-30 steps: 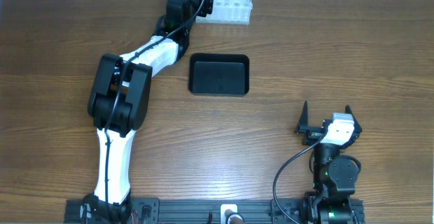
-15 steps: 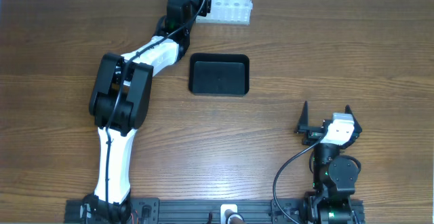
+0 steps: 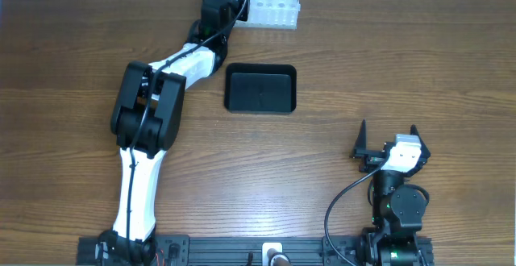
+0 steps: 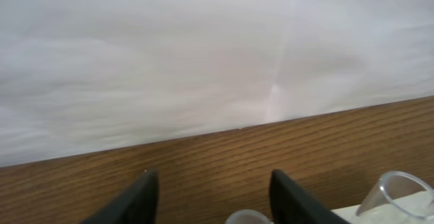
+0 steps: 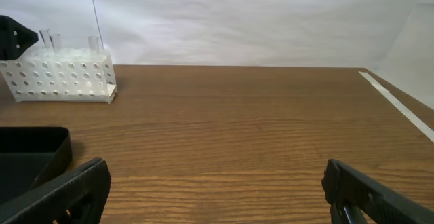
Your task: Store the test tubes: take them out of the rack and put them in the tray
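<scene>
Bright, even light, soft faint shadows, pale glare patch on the white wall (image 4: 274, 91)

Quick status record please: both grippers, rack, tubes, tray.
left gripper: open, at the rack, a test tube rim between its fingers, not gripped
right gripper: open, near its own base, holding nothing
rack: at least three tubes standing upright in it
tray: black, nearer the arms' bases than the rack, no tubes inside
</scene>
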### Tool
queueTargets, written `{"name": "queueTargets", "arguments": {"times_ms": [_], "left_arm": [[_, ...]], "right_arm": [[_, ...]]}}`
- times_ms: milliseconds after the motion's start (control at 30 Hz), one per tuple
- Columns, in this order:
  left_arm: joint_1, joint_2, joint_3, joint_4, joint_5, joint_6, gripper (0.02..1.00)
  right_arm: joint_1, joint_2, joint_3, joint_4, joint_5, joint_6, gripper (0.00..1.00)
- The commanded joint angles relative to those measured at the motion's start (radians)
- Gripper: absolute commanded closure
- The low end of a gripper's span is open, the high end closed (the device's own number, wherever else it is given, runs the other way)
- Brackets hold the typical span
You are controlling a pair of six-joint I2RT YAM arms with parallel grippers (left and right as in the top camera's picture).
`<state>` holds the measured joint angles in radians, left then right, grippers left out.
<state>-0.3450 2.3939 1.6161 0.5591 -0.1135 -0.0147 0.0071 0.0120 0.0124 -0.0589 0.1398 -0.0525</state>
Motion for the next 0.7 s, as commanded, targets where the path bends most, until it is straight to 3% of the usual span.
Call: {"name": "queueTargets", "arguments": {"times_ms": [33, 267, 433, 700], "left_arm": [[-0.004, 0.019, 0.023, 0.003, -0.011, -0.001, 0.595], [-0.004, 0.019, 0.023, 0.003, -0.011, -0.001, 0.691], [-0.006, 0.019, 0.023, 0.007, -0.011, -0.001, 0.812], [-0.006, 0.019, 0.023, 0.007, -0.011, -0.001, 0.862]], "right_arm": [[-0.006, -0.006, -0.007, -0.002, -0.004, 0.003, 0.007], [-0.006, -0.006, -0.007, -0.001, -0.004, 0.003, 0.009], [-0.006, -0.006, -0.007, -0.002, -0.004, 0.003, 0.007], [-0.006, -0.006, -0.007, -0.002, -0.004, 0.003, 0.009]]}}
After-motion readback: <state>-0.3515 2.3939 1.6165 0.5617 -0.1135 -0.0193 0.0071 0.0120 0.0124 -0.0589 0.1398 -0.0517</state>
